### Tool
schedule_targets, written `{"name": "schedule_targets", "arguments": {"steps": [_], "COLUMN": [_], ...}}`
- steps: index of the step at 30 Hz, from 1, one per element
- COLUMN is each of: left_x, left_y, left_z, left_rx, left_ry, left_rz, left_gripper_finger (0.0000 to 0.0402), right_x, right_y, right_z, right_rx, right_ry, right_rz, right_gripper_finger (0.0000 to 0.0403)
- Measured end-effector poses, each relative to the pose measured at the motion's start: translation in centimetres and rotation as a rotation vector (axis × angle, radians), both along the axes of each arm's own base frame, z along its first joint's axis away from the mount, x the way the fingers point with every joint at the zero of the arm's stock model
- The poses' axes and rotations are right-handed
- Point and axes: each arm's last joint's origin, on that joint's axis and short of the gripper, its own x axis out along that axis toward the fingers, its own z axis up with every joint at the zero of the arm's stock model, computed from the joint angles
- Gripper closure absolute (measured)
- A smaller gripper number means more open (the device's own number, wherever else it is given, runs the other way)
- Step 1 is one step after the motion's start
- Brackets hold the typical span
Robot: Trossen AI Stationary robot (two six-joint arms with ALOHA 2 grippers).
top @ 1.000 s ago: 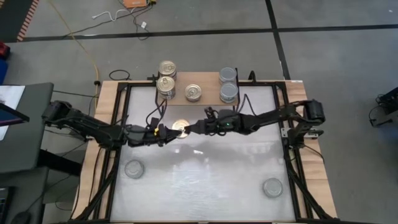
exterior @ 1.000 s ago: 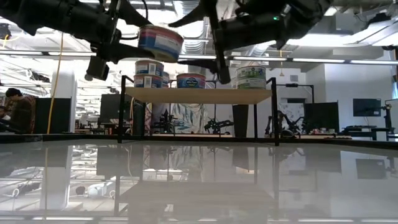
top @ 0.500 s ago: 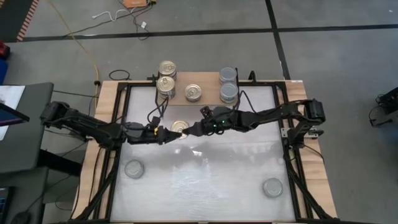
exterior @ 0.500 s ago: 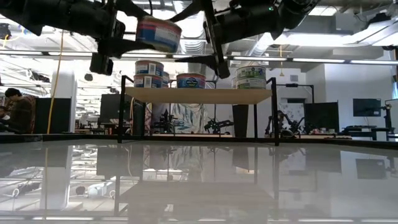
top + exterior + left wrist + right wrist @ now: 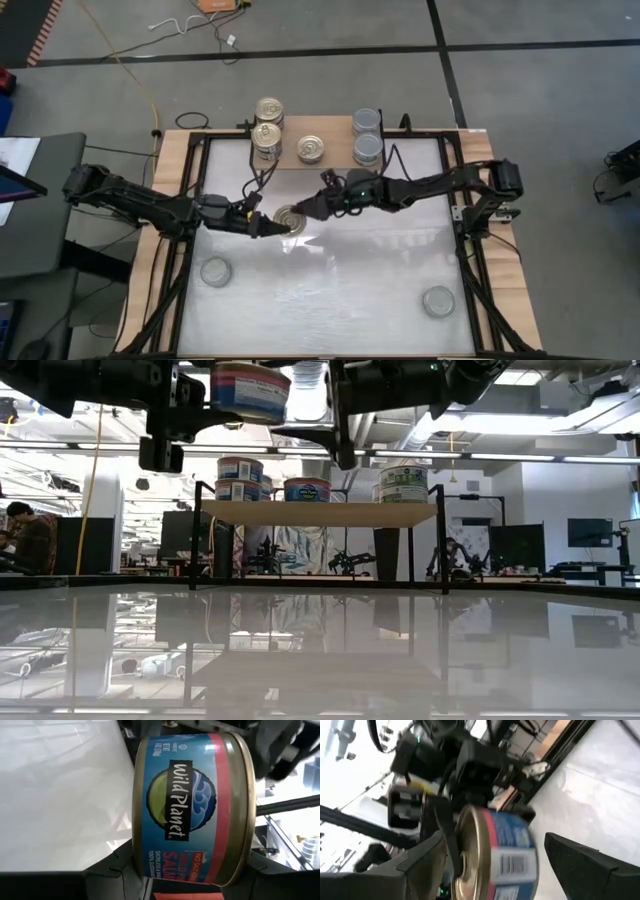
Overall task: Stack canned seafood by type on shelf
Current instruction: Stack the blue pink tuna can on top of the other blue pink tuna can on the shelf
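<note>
On the worktop (image 5: 330, 290) two tins (image 5: 215, 270) wait; at least seven already crowd the shelf (image 5: 335, 150). Left gripper (image 5: 272, 224) fingers pinch a salmon can (image 5: 290, 217); right gripper (image 5: 308, 208) fingers spread alongside.

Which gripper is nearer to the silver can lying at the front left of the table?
The left gripper, holding the blue-label can, is nearer the silver can. The right gripper is open, farther off on the held can's other side.

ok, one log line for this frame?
left gripper: shut on salmon can, above table | right gripper: open, beside can | shelf: at least seven cans | table: two cans
</note>
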Motion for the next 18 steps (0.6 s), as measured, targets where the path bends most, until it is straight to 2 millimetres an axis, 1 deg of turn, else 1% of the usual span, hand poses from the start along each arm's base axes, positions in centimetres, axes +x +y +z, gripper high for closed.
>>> {"name": "schedule_targets", "arguments": {"steps": [3, 6, 10, 18], "left_x": [0.00, 0.00, 0.00, 0.00], "left_y": [0.00, 0.00, 0.00, 0.00], "left_z": [0.10, 0.09, 0.13, 0.14], "left_rx": [-0.009, -0.010, -0.012, 0.000], "left_ry": [-0.008, -0.008, -0.011, -0.012], "left_rz": [-0.001, -0.001, -0.001, -0.001], "left_gripper_finger": [0.0210, 0.0210, 0.0210, 0.0210], "right_x": [0.45, 0.66, 0.67, 0.66], "right_y": [0.49, 0.92, 0.97, 0.95], "right_z": [0.08, -0.06, -0.08, -0.10], "right_rx": [-0.013, -0.013, -0.040, -0.039], "right_ry": [-0.002, 0.020, 0.020, 0.024], "right_rz": [0.015, 0.026, 0.023, 0.021], "right_gripper_finger": [0.0050, 0.0062, 0.0097, 0.0173]}}
